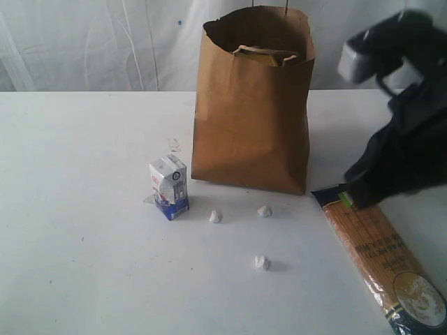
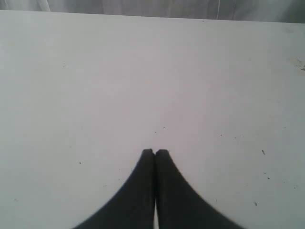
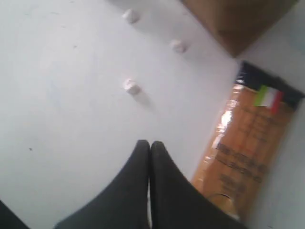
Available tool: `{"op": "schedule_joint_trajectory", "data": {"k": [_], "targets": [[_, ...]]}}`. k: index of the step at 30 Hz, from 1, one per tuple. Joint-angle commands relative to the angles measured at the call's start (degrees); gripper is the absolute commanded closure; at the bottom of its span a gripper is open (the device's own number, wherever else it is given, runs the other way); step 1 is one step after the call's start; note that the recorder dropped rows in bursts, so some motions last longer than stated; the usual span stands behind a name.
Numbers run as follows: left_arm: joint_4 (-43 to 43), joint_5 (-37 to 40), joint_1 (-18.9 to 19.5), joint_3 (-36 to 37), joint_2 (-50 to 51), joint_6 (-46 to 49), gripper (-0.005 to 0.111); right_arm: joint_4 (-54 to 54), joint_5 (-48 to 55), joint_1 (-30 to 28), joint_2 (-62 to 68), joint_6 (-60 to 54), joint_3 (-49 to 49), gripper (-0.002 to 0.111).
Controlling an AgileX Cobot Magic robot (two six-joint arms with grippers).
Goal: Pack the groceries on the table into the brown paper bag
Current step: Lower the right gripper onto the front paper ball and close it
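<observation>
Right gripper [image 3: 149,143] pressed together, empty, beside the spaghetti [image 1: 380,255] lying at the bag's [image 1: 253,105] five o'clock on the bench [image 1: 84,209] and needing to spread, straddle it crosswise, then pinch; left gripper [image 2: 155,151] closed too.

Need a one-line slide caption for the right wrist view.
Shut right claw over the white table, spaghetti packet beside it, three white crumbs nearby.
</observation>
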Motion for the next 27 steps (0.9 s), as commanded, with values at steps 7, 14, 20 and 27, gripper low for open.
{"op": "schedule_joint_trajectory", "data": {"k": [7, 14, 20, 27], "targets": [[0.42, -0.15, -0.43, 0.15, -0.33, -0.07, 0.107, 18.75, -14.63, 6.36, 13.14, -20.83, 14.45, 0.108], [0.42, -0.15, -0.43, 0.15, -0.33, -0.07, 0.107, 22.02, -28.57, 8.16, 26.01, -28.04, 9.82, 0.106], [0.42, -0.15, -0.43, 0.15, -0.33, -0.07, 0.107, 20.98, -30.28, 8.16, 32.0, -27.79, 7.01, 0.075], [0.42, -0.15, -0.43, 0.15, -0.33, -0.07, 0.107, 20.98, -33.32, 8.16, 34.51, -26.21, 7.01, 0.07]]}}
